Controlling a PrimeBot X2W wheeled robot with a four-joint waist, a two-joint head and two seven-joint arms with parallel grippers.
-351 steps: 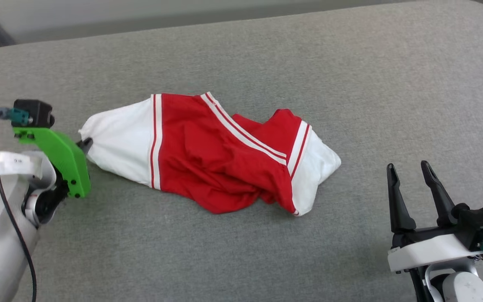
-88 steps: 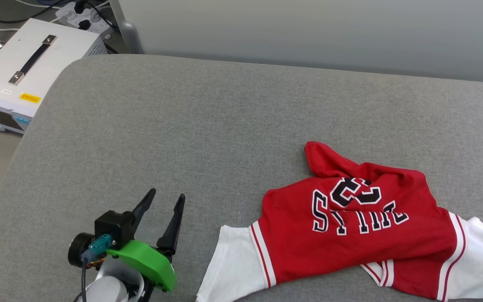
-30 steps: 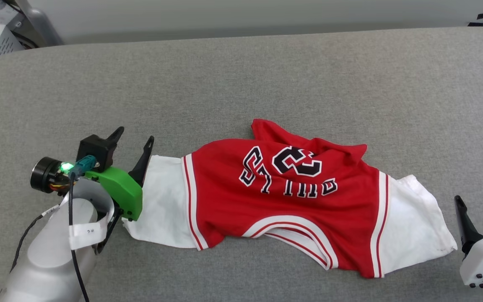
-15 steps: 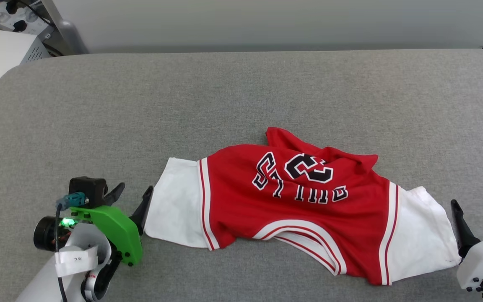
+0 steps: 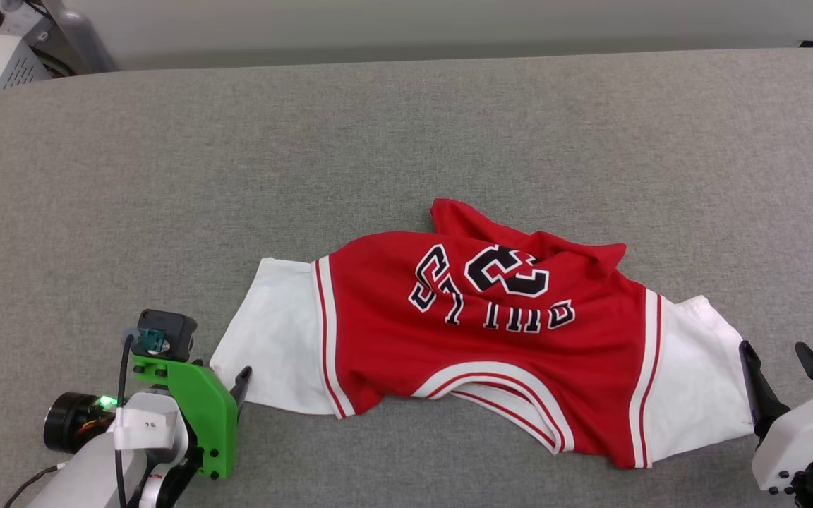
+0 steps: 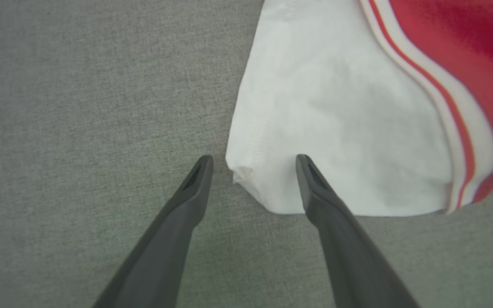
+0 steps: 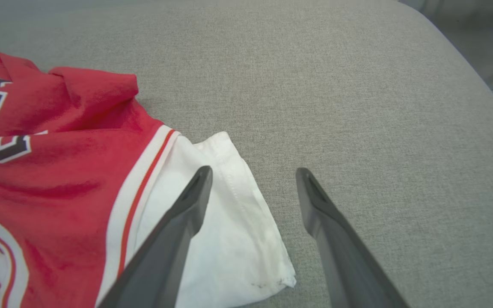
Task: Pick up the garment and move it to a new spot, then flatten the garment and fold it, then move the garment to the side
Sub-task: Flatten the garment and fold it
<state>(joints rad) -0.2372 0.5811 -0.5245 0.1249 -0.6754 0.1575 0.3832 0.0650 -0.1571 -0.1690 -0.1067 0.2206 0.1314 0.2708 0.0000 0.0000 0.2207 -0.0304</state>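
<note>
The red soft jersey T-shirt with white sleeves (image 5: pixel 477 339) lies print-up across the near middle of the grey fabric-covered surface (image 5: pixel 406 127). It is rumpled and bunched along its far side. I judge flattening is the step in hand, with folding and the move aside left to do. My left gripper (image 6: pixel 253 157) is spread and empty, straddling the left sleeve's (image 5: pixel 272 339) near corner. My right gripper (image 7: pixel 253 170), also spread and empty, sits over the right sleeve's (image 5: pixel 696 381) edge. There is wide bare room on the far side, and the surface rounds off at far right.

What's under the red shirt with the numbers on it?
The red jersey T-shirt with white sleeves lies on a grey fabric surface that shows all around it. Right beneath, the cloth covers everything, so anything hidden there can't be seen.
</note>
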